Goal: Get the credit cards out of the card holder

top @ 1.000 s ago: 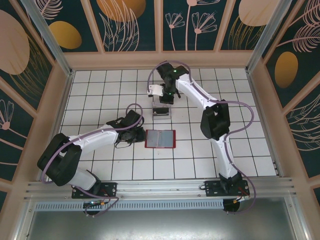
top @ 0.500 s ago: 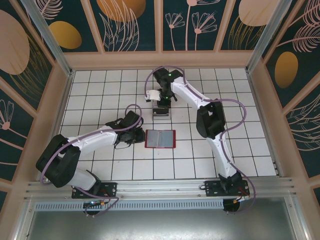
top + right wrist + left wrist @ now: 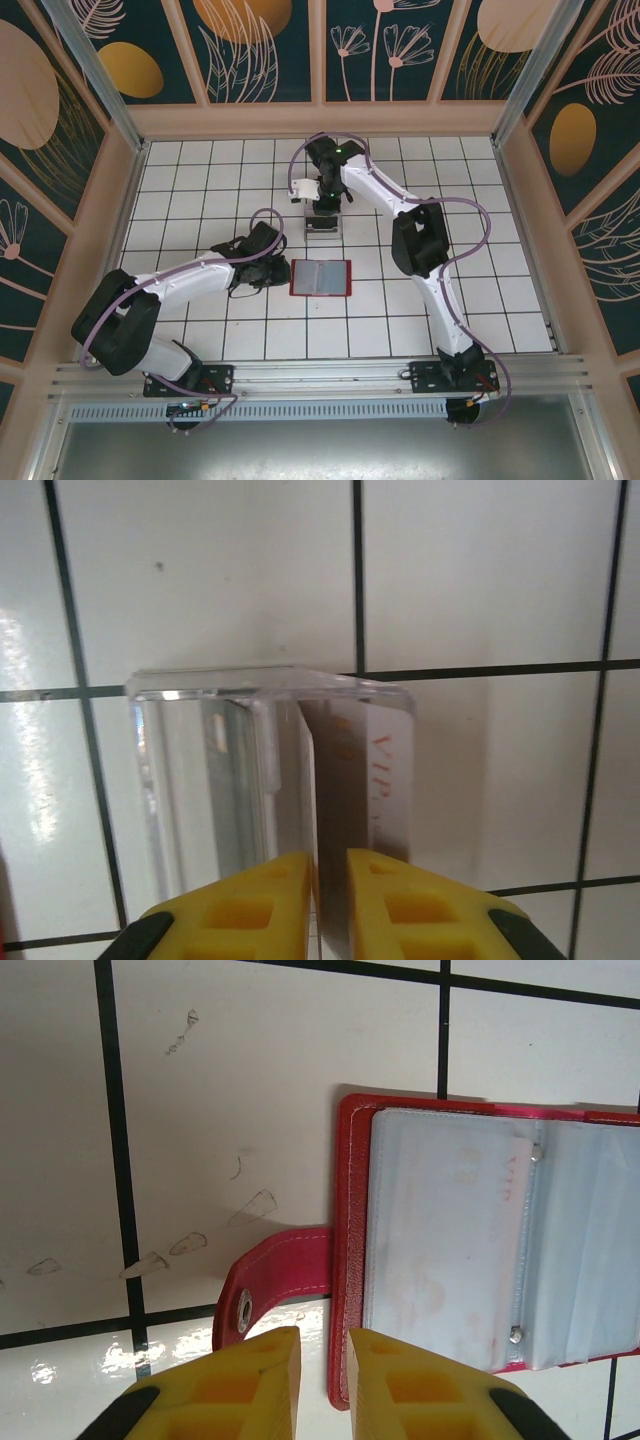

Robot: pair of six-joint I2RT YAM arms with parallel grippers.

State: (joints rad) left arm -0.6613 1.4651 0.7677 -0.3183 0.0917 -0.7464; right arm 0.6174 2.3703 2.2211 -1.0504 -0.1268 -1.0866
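Top external view gives the layout, read from the left. The left claw (image 3: 277, 270) sits low at the left edge of the wallet (image 3: 320, 278), which lies open and flat on the tiles (image 3: 200, 200). Just beyond the wallet's far edge stands the tray (image 3: 322, 228), and the right claw (image 3: 323, 208) hangs directly over it.

The step in hand, as I judge it, is to leave one card (image 3: 360, 780) in the tray. To do it well, the right claw should part its jaws only a little and then rise straight up, so that the card is not dragged out or tipped over the tray wall. The left claw should press down near the strap (image 3: 270, 1280), so that the wallet does not slide when the next card is pulled.

Left wrist view adds detail that the top one is too far away to give. The strap sticks out from the wallet's left edge, and the cloudy sleeves (image 3: 590, 1240) hold a sleeved card (image 3: 445, 1240) with faint red print. The jaws stand a narrow gap apart above that edge. Whether they pinch it, I cannot tell.

Right wrist view makes the card plain. It stands on edge inside the tray, beyond the wallet, and runs down between the yellow fingers (image 3: 240, 900). Whether the pads press it or stand free of it, I cannot tell.
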